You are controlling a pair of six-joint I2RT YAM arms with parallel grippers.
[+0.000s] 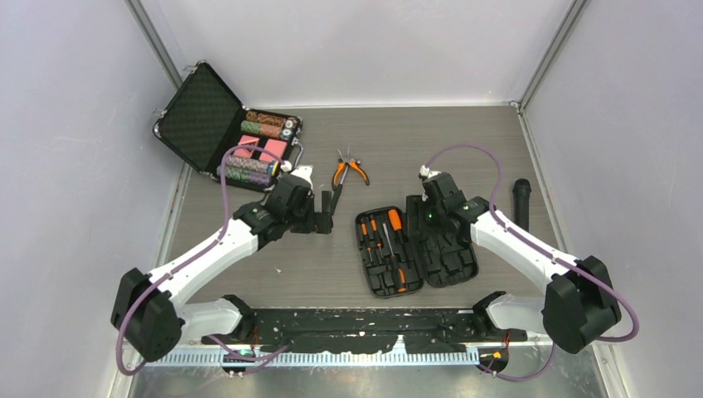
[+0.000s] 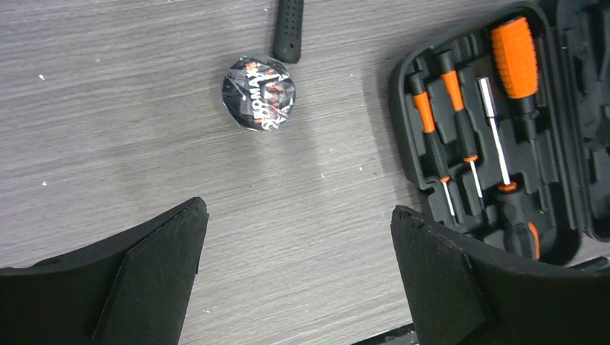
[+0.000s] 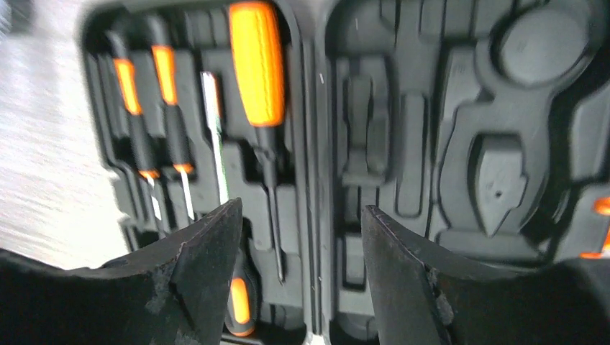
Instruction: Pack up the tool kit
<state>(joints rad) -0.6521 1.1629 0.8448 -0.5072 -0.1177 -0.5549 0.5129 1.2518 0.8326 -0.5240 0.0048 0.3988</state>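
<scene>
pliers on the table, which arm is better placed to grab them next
Probably left. The left hand is open and empty, above the table just near of the pliers. The right hand is open too, but it hangs over the tool kit, farther from them.

Centre of table, slightly right: black ribbed plastic clamshell tool kit [image 1: 414, 257], lying open, hinge running near-to-far. In left half's slots: orange-and-black screwdrivers [image 1: 395, 222], side by side, most handles toward far edge.
Behind kit, mid-table toward far edge: orange-handled metal pliers [image 1: 349, 170].
Far-left corner: metal-edged black briefcase [image 1: 203, 116], open, lid toward the corner; rows of round poker chips [image 1: 265, 124] and red cards [image 1: 264, 149] inside.
Near right edge, well apart from kit: black cylindrical object [image 1: 521, 199], lying near-to-far.
Left of kit, apart from it: small round foil-wrapped roll [image 2: 258, 93]; just behind it, tip of black dimpled grip [image 2: 288, 32].
</scene>
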